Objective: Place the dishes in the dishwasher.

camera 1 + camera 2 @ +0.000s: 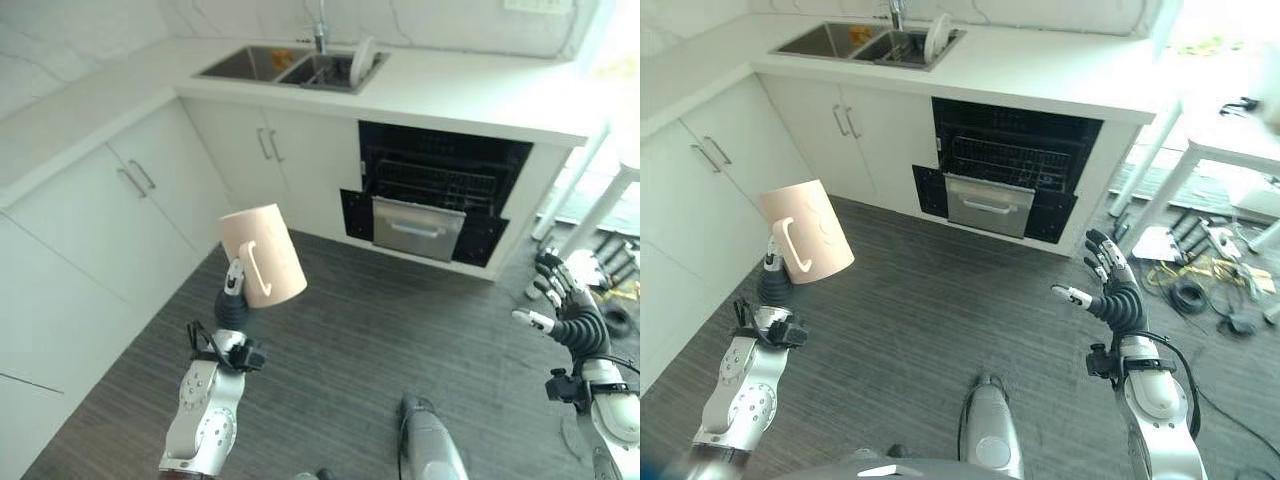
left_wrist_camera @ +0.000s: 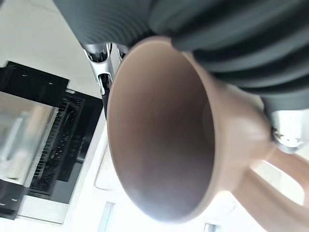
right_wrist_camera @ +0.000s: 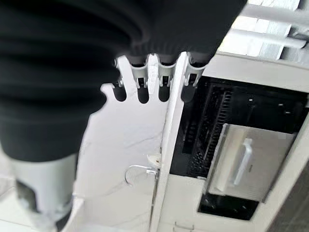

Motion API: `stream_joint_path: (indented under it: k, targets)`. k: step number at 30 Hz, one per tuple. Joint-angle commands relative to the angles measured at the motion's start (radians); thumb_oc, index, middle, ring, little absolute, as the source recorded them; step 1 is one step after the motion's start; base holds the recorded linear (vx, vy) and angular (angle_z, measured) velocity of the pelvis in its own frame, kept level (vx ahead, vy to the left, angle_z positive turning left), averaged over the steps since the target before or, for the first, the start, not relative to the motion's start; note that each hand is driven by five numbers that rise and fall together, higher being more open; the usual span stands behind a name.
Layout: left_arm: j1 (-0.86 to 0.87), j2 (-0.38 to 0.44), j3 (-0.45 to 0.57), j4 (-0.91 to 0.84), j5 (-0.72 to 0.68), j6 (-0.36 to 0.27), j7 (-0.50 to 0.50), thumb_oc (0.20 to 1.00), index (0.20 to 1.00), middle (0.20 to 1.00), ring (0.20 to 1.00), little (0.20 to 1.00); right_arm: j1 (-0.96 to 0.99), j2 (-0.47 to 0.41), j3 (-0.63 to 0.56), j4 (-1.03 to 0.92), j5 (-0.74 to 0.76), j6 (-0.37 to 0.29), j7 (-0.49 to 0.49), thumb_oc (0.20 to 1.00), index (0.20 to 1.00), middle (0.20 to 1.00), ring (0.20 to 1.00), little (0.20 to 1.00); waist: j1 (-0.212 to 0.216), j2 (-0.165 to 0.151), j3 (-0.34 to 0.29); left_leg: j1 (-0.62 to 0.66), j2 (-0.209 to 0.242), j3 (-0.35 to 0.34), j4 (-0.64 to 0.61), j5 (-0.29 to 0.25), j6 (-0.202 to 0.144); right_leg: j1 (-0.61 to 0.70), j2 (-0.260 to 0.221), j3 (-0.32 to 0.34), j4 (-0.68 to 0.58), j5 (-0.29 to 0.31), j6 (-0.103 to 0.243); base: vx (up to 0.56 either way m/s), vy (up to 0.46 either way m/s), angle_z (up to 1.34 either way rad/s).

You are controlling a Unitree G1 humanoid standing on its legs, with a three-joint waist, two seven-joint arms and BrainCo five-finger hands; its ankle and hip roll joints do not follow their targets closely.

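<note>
Left hand (image 1: 234, 283) at lower left grips a beige mug (image 1: 262, 254); right hand (image 1: 1110, 288) at lower right spreads its fingers, empty; open dishwasher (image 1: 437, 194) at upper centre.

Left hand (image 1: 233, 290) raised, fingers curled in grasp; right hand (image 1: 1110, 290) raised, fingers spread.

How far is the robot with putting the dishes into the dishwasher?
Early stage. The dishwasher stands open, its rack showing no dishes. The left hand holds a pink mug above the floor; the right hand is open. A white plate waits in the sink.
</note>
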Motion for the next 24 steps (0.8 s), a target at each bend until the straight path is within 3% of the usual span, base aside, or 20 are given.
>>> stream_joint_path:
  k: [1, 3, 4, 5, 6, 10, 12, 14, 16, 18, 22, 23, 24]
  targets:
    - [-0.059, 0.023, 0.042, -0.09, -0.103, -0.026, -0.034, 0.2, 0.2, 0.2, 0.2, 0.2, -0.043, -0.033, -0.007, -0.038, 0.017, -0.054, -0.042, 1.0, 1.0, 1.0, 1.0, 1.0, -0.034, -0.017, -0.047, 0.055, -0.046, 0.004, 0.036, -0.127, 0.039, 0.053, 0.031, -0.044, -0.146, 0.094, 0.04, 0.31, -0.27, -0.16]
    - [-0.05, 0.006, 0.029, -0.094, -0.119, -0.023, -0.044, 0.2, 0.2, 0.2, 0.2, 0.2, -0.047, -0.051, -0.002, -0.033, 0.009, -0.051, -0.053, 1.0, 1.0, 1.0, 1.0, 1.0, -0.032, 0.008, -0.054, 0.106, -0.045, 0.013, 0.036, 0.027, -0.009, 0.081, 0.07, -0.046, -0.146, 0.056, -0.002, 0.33, -0.278, -0.17]
    - [-0.042, -0.005, 0.021, -0.107, -0.119, -0.021, -0.047, 0.2, 0.2, 0.2, 0.2, 0.2, -0.047, -0.065, -0.009, -0.03, 0.025, -0.045, -0.056, 1.0, 1.0, 1.0, 1.0, 1.0, -0.022, 0.002, -0.051, 0.126, -0.067, 0.021, 0.036, 0.174, -0.049, 0.109, 0.079, -0.033, -0.146, 0.034, -0.026, 0.3, -0.233, -0.09]
    - [-0.027, -0.017, 0.014, -0.118, -0.118, -0.028, -0.06, 0.2, 0.2, 0.2, 0.2, 0.2, -0.047, -0.076, -0.019, -0.024, 0.047, -0.049, -0.044, 1.0, 1.0, 1.0, 1.0, 1.0, -0.015, 0.0, -0.039, 0.091, -0.065, 0.033, 0.115, 0.261, -0.087, 0.143, 0.082, -0.025, -0.146, 0.01, -0.048, 0.26, -0.217, -0.12]
    - [-0.013, -0.027, 0.015, -0.125, -0.114, -0.035, -0.082, 0.2, 0.2, 0.2, 0.2, 0.2, -0.049, -0.075, -0.024, -0.019, 0.036, -0.051, -0.039, 1.0, 1.0, 1.0, 1.0, 1.0, -0.004, -0.014, -0.021, -0.002, -0.025, 0.061, 0.191, 0.277, -0.101, 0.183, 0.06, -0.043, -0.146, -0.009, -0.055, 0.2, -0.114, -0.24]
    - [-0.003, -0.028, 0.031, -0.11, -0.14, -0.051, -0.107, 0.2, 0.2, 0.2, 0.2, 0.2, -0.073, -0.078, -0.017, -0.001, 0.029, -0.05, -0.042, 1.0, 1.0, 1.0, 1.0, 1.0, 0.003, -0.004, 0.0, -0.03, 0.012, 0.102, 0.036, 0.169, -0.043, 0.224, 0.047, -0.057, -0.146, -0.043, -0.035, 0.18, 0.126, 0.08]
    - [0.018, -0.019, 0.044, -0.102, -0.164, -0.059, -0.124, 0.2, 0.2, 0.2, 0.2, 0.2, -0.055, -0.077, -0.026, -0.013, 0.02, -0.044, -0.026, 1.0, 1.0, 1.0, 1.0, 1.0, 0.0, 0.026, -0.015, -0.15, 0.105, 0.002, 0.036, 0.08, -0.056, 0.222, 0.071, -0.047, -0.146, -0.053, -0.021, 0.27, 0.33, -0.12]
    - [0.021, -0.021, 0.05, -0.085, -0.179, -0.065, -0.14, 0.2, 0.2, 0.2, 0.2, 0.2, -0.061, -0.08, -0.037, -0.015, 0.011, -0.03, -0.018, 1.0, 1.0, 1.0, 1.0, 1.0, 0.007, 0.035, -0.03, -0.21, 0.181, -0.055, 0.036, 0.153, -0.104, 0.226, 0.069, -0.04, -0.146, -0.064, -0.025, 0.31, 0.326, -0.22]
    - [0.023, -0.029, 0.047, -0.06, -0.187, -0.087, -0.163, 0.2, 0.2, 0.2, 0.2, 0.2, -0.083, -0.095, -0.039, -0.007, 0.004, -0.017, -0.021, 1.0, 1.0, 1.0, 1.0, 1.0, 0.011, 0.039, -0.034, -0.23, 0.22, -0.058, 0.036, 0.165, -0.124, 0.241, 0.05, -0.056, -0.146, -0.077, -0.022, 0.34, 0.438, -0.42]
    - [0.013, -0.026, 0.052, -0.033, -0.2, -0.109, -0.179, 0.2, 0.2, 0.2, 0.2, 0.2, -0.113, -0.118, -0.039, -0.005, -0.001, 0.001, -0.035, 1.0, 1.0, 1.0, 1.0, 1.0, 0.016, 0.041, -0.039, -0.213, 0.226, -0.033, 0.036, 0.131, -0.126, 0.261, 0.003, -0.081, -0.146, -0.085, 0.001, 0.39, 0.589, -0.54]
    - [-0.035, -0.011, 0.057, -0.03, -0.207, -0.088, -0.148, 0.2, 0.2, 0.2, 0.2, 0.2, -0.08, -0.102, -0.063, -0.038, 0.04, 0.013, -0.038, 1.0, 1.0, 1.0, 1.0, 1.0, 0.007, 0.029, -0.054, -0.178, 0.171, -0.019, 0.036, 0.08, -0.098, 0.289, -0.051, -0.088, -0.146, -0.062, 0.046, 0.25, 0.372, -0.18]
    - [-0.047, -0.01, 0.054, -0.034, -0.194, -0.086, -0.145, 0.2, 0.2, 0.2, 0.2, 0.2, -0.074, -0.094, -0.064, -0.042, 0.044, 0.012, -0.038, 1.0, 1.0, 1.0, 1.0, 1.0, 0.005, 0.025, -0.054, -0.174, 0.159, -0.019, 0.036, 0.072, -0.09, 0.294, -0.059, -0.092, -0.146, -0.048, 0.05, 0.25, 0.338, -0.11]
    - [-0.071, -0.003, 0.044, -0.043, -0.166, -0.083, -0.123, 0.2, 0.2, 0.2, 0.2, 0.2, -0.064, -0.076, -0.056, -0.047, 0.033, 0.005, -0.033, 1.0, 1.0, 1.0, 1.0, 1.0, 0.002, 0.019, -0.053, -0.166, 0.135, -0.025, 0.036, 0.06, -0.075, 0.303, -0.07, -0.098, -0.146, 0.003, 0.054, 0.24, 0.359, -0.08]
